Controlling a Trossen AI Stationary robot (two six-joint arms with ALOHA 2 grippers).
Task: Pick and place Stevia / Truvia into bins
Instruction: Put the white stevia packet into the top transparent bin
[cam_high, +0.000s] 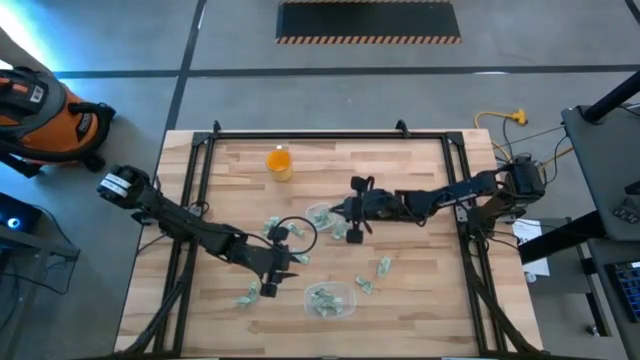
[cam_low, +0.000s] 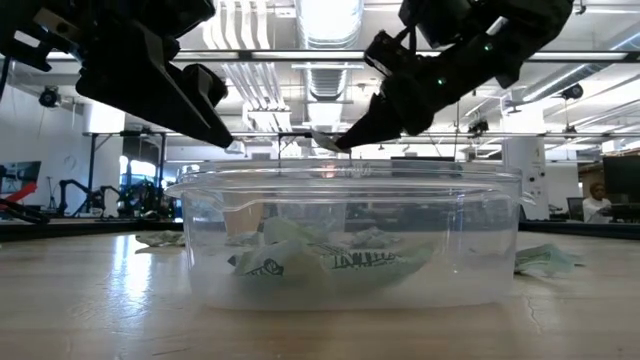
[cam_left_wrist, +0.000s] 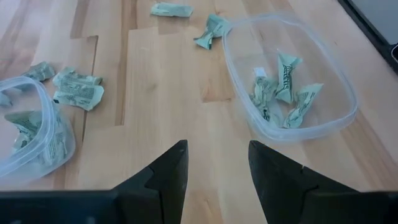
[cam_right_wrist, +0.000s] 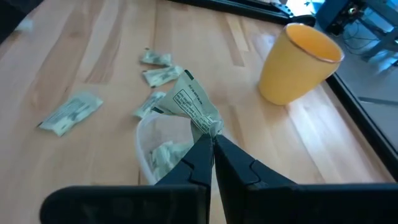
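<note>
Left tool (cam_high: 283, 262): mine, open, holding nothing, over bare table (cam_high: 420, 300) between both bins.

Tub (cam_high: 330, 300): near the front edge; several sachets (cam_left_wrist: 283, 93) inside.

Round cup (cam_high: 321, 215): mid-table; a few sachets inside.

Right tool (cam_right_wrist: 212, 144): mine, pinched shut on one sachet (cam_right_wrist: 194, 107), directly above the round cup.

Loose sachets (cam_high: 384, 266): several scattered around both bins; I judge the task partway done.

Room: orange cup (cam_high: 279, 161) stands clear; frame rails (cam_high: 190, 190) border both sides.

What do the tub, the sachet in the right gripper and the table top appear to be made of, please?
Tub: clear, glossy plastic, contents visible through it. Sachet: apparently thin matte paper, creased and printed, pinched by the right gripper. Table top: pale wood strips with visible grain and a slight sheen.
</note>
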